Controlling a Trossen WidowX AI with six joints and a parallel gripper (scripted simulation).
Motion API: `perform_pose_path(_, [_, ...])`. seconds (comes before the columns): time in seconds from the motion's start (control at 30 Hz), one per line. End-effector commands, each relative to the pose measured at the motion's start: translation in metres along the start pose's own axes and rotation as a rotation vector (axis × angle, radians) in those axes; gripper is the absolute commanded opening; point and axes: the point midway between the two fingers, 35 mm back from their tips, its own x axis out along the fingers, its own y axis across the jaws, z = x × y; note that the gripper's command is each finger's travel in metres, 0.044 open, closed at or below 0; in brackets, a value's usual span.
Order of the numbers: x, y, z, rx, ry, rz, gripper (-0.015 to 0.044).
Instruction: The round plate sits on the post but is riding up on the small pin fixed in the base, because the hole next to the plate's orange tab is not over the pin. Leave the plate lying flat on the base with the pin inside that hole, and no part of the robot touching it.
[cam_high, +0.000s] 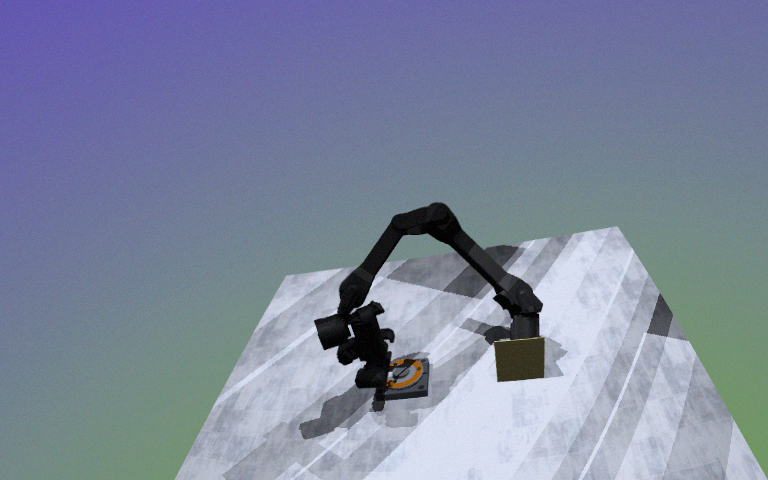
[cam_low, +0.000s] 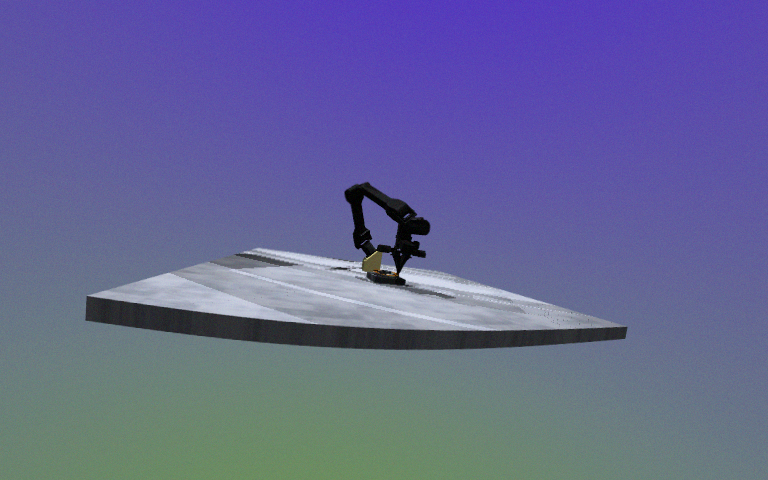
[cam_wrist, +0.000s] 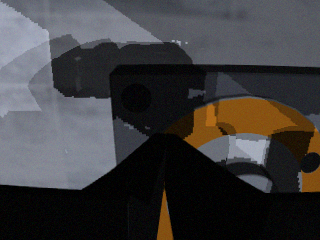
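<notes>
The round plate, with an orange ring around a grey middle, sits around the post on the dark square base. A small raised orange tab shows on the ring in the wrist view, with a dark hole beside it. The pin cannot be made out, and the plate's tilt is unclear. My gripper is shut and empty. Its tips are low at the plate's left edge in the wrist view; contact is unclear. The fingers hide part of the ring.
The base stands on a grey-and-white streaked table. A yellowish upright panel stands by the arm's foot. Arm shadows fall across the base and table. A round dark hole marks the base's corner.
</notes>
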Motion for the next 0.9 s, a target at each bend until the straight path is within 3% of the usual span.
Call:
perform_pose_path(0.0, [0.001, 0.004, -0.007, 0.0, 0.001, -0.003, 0.0])
perform_pose_path(0.87, [0.002, 0.013, -0.033, -0.001, 0.002, -0.002, 0.0])
